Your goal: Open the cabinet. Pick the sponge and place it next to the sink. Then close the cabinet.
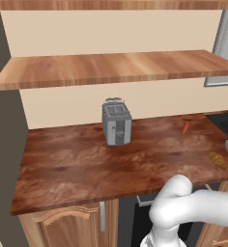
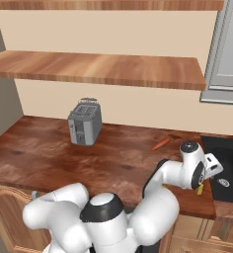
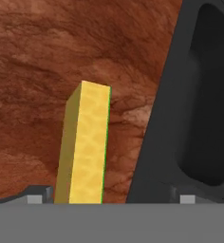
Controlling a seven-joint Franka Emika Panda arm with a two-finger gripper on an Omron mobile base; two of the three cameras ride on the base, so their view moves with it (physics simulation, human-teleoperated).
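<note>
Sponge (image 3: 84,147) betw open fingers (image 3: 38,195), long axis lying along counter (image 3: 38,71). Sink (image 3: 199,95) just beside it, to the right in hand view. Gripper (image 2: 201,187) at sink edge.

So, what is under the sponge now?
Under the sponge, between the gripper's open fingers, lies brown counter, with the dark sink beside. The counter spot directly behind the sponge is bare.

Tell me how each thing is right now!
Sponge: standing on edge between the open fingers of the hand, on the counter next to the sink.
Toaster: upright on the counter.
Carrot: lying on the counter.
Croissant: lying near the counter's edge.
</note>
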